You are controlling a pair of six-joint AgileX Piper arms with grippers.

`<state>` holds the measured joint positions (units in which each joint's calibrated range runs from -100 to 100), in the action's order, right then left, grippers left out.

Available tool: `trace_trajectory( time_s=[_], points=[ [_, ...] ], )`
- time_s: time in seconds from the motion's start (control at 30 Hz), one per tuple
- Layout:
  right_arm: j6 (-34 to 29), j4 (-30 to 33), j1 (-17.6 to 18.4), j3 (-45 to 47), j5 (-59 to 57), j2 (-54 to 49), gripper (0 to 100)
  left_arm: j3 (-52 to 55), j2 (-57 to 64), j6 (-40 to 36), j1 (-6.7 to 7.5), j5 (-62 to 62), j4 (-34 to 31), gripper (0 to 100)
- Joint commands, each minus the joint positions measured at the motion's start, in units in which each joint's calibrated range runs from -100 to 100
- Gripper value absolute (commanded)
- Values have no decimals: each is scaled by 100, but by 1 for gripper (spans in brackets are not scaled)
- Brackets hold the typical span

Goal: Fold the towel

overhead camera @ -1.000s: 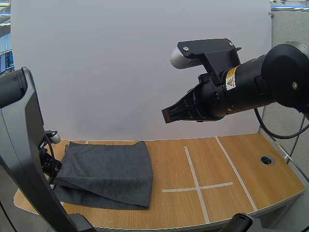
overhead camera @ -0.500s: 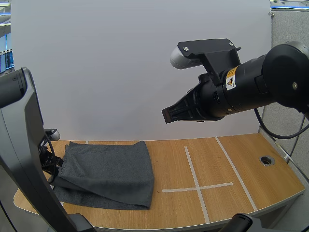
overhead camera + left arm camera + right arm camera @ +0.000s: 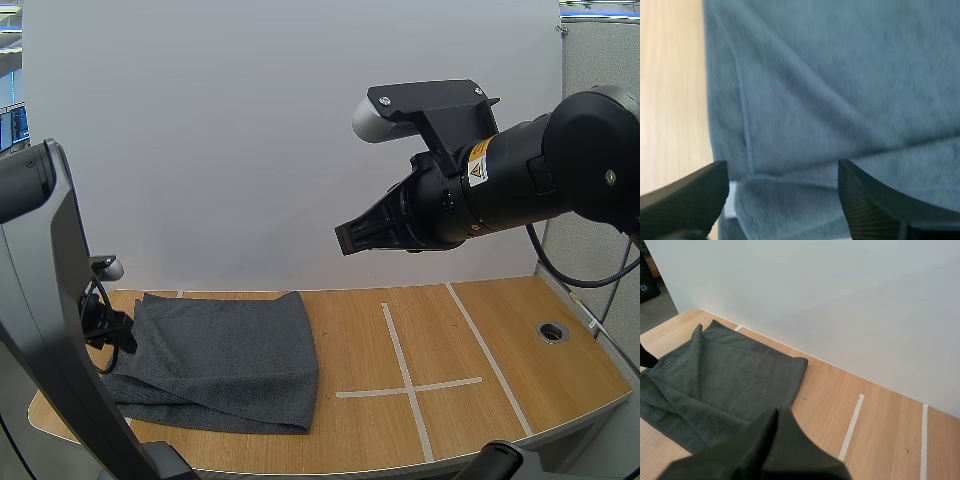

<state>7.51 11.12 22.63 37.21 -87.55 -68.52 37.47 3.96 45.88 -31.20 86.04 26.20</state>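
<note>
A small yellow-and-white warning sticker (image 3: 478, 162) with a triangle hazard symbol sits on the black housing of the right arm (image 3: 530, 185), behind its claw. Its print is too small to read. No other lettering is legible.

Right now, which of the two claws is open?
The left claw: its fingers stand apart over the towel edge. The right claw is shut into one wedge, raised above the table.

Towel (image 3: 220, 350): cloth, matt, fine nubby pile. Table (image 3: 500, 340): wood, smooth, faint sheen.
</note>
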Motion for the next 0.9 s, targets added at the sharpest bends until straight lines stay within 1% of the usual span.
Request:
trace_trajectory(
  time_s=[0.0, 0.1, 0.23, 0.33, 0.5, 0.6, 0.63, 0.67, 0.7, 0.73, 0.77, 0.8, 0.87],
  points=[
    [31, 12, -22, -9, 102, -64, 0, -335, 68, 290, -6, -183, 755, 100],
    [31, 12, -22, -9, 102, -64, 0, -373, 68, 448, -6, -295, 781, 100],
    [31, 12, -22, -9, 102, -64, 0, -359, 43, 522, -6, -275, 444, 100],
    [31, 12, -22, -9, 102, -64, 0, -359, -31, 620, 5, -460, 580, 100],
    [31, 12, -22, -9, 102, -64, 0, -359, -307, 612, 166, -736, 606, 100],
    [31, 12, -22, -9, 102, -64, 0, -359, -395, 577, 269, -571, 669, 100],
    [31, 12, -22, -9, 102, -64, 0, -359, -413, 530, 302, -348, 739, 81],
    [31, 12, -22, -9, 102, -64, 0, -359, -413, 520, 329, -174, 782, 67],
    [31, 12, -22, -9, 102, -64, 0, -359, -413, 520, 372, 15, 815, 42],
    [31, 12, -22, -9, 102, -64, 0, -359, -413, 520, 402, 142, 846, 10],
    [31, 12, -22, -9, 102, -64, 0, -359, -413, 531, 418, 194, 857, 0],
    [31, 12, -22, -9, 102, -64, 0, -359, -413, 502, 447, 101, 831, 0],
    [31, 12, -22, -9, 102, -64, 0, -359, -413, 491, 447, 68, 833, 0]
  ],
)
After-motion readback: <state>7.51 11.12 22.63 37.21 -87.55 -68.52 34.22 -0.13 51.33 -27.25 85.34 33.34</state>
